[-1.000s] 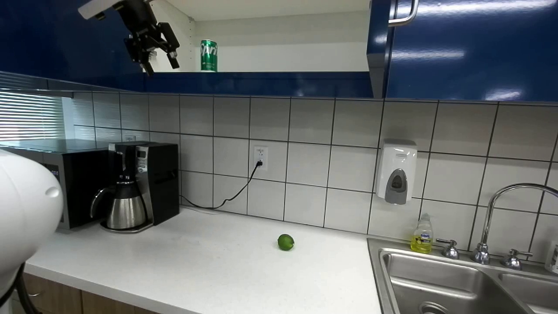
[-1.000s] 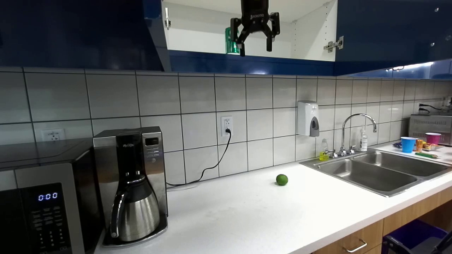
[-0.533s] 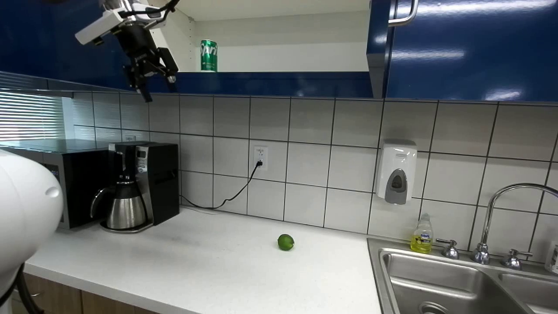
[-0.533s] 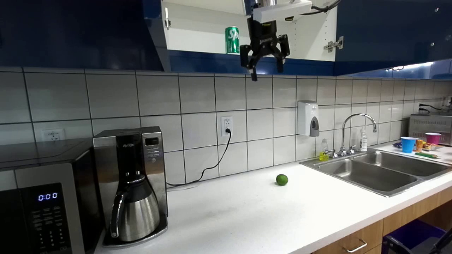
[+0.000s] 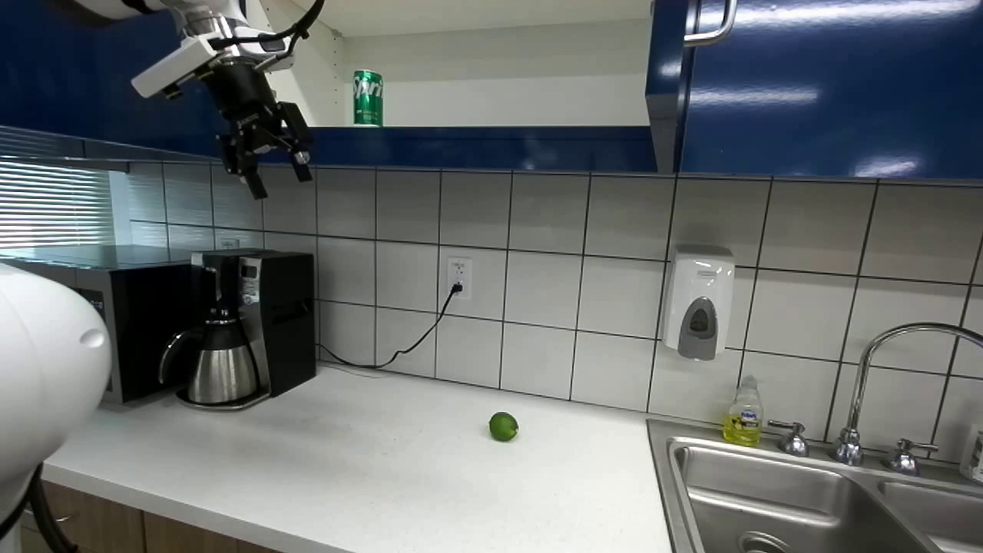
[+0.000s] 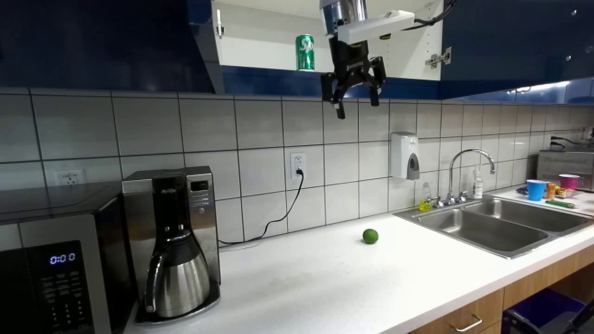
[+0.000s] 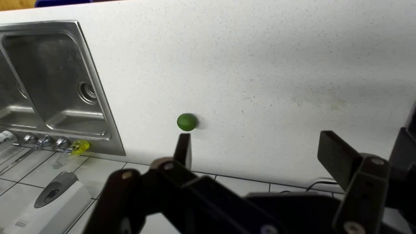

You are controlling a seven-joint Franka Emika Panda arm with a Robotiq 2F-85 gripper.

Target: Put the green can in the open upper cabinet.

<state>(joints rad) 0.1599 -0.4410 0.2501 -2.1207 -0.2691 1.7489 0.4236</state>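
Claw spread, empty. Green can stands in cabinet, claw's 10 o'clock in an exterior view; likely slick, dentable: grip mid-body.

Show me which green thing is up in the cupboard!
The green can, upright in the open upper cabinet. The round green fruit and long green thing are down on the counter.

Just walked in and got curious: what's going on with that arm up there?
A white robot arm has the job of putting a shiny green metal can into the open, glossy dark-blue wall cabinet. The can stands upright inside, so that looks done. The arm's black fingers hang open and empty, away from the can.
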